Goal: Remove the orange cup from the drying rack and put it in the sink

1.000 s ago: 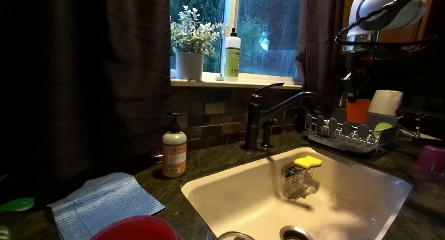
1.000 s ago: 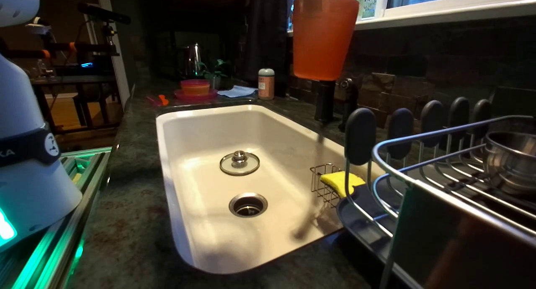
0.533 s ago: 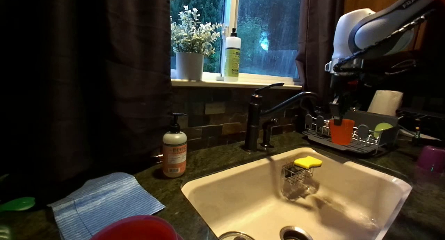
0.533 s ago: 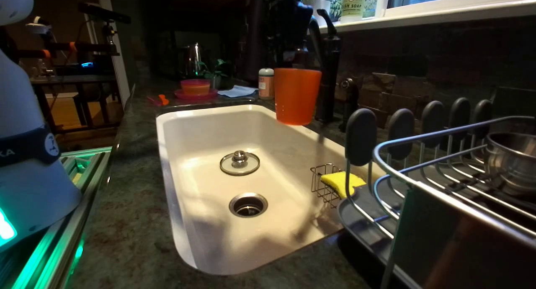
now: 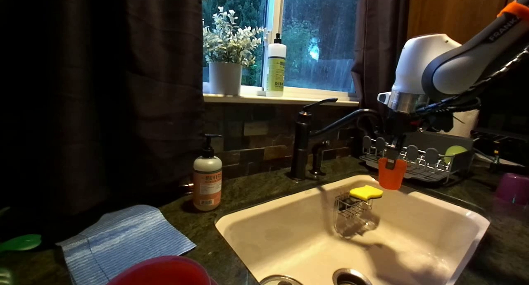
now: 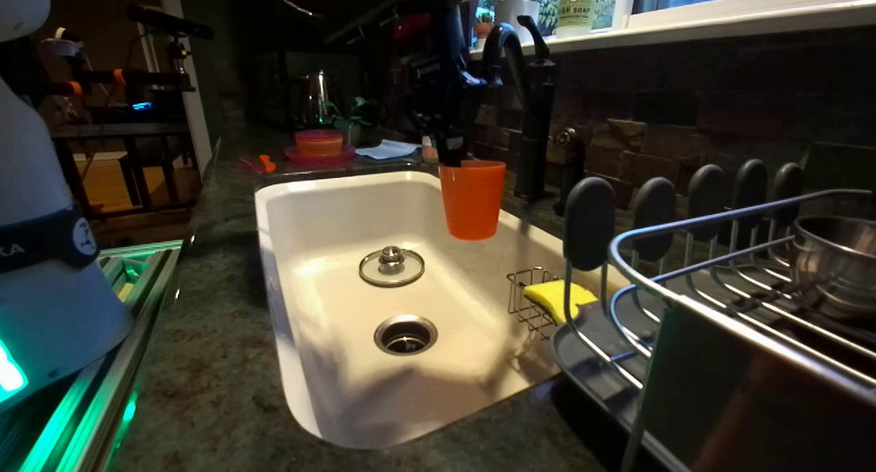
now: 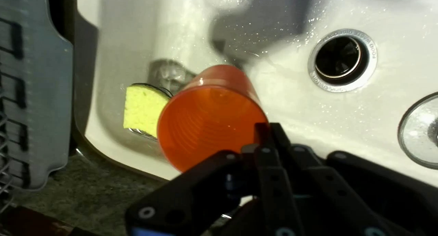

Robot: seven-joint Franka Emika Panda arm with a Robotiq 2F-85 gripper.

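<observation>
The orange cup (image 5: 391, 177) hangs in my gripper (image 5: 390, 159) over the rack-side end of the white sink (image 5: 268, 231). It looks roughly upright, below the rim height of the rack's prongs, and clear of the sink floor. In an exterior view the cup (image 6: 472, 202) and gripper (image 6: 452, 159) show above the basin (image 6: 321, 335). In the wrist view my gripper (image 7: 269, 128) is shut on the rim of the cup (image 7: 208, 123), one finger inside and one outside. The drying rack (image 5: 444, 140) stands beside the sink; its tray edge shows in the wrist view (image 7: 51, 92).
A yellow sponge (image 7: 143, 109) sits in a wire caddy on the sink wall, close beside the cup in the wrist view. The black faucet (image 5: 301, 144) stands behind the sink. A glass lid (image 6: 391, 267) lies in the basin near the drain (image 6: 406, 335). A metal bowl (image 6: 835, 267) is in the rack.
My gripper has carried the orange cup down from high above the rack, away from the rack and over the sink. The shadow in the basin has shifted. The gripper stays shut on the cup.
</observation>
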